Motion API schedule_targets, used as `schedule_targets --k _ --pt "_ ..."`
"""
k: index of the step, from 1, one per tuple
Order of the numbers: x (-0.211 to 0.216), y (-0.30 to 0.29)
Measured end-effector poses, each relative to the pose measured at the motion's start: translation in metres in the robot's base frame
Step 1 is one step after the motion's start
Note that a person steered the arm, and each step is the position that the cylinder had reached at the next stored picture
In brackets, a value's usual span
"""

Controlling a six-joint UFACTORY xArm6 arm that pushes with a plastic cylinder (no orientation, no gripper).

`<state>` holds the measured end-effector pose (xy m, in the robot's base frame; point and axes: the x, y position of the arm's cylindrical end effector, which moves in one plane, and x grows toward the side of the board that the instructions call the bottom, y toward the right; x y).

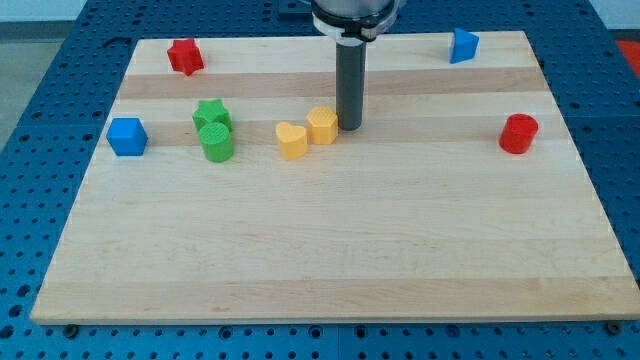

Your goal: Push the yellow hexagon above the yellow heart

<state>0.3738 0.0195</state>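
The yellow hexagon (322,126) sits near the board's middle, touching the yellow heart (291,141), which lies just to its lower left. My tip (349,125) stands right against the hexagon's right side. The dark rod rises from it to the view's top.
A green star (211,114) and a green cylinder (216,142) sit left of the heart. A blue cube (127,136) is at the far left, a red star (185,56) at the top left, a blue block (463,45) at the top right, a red cylinder (518,133) at the right.
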Motion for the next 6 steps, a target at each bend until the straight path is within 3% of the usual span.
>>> schedule_targets --k 6 --pt "-0.0021 -0.0055"
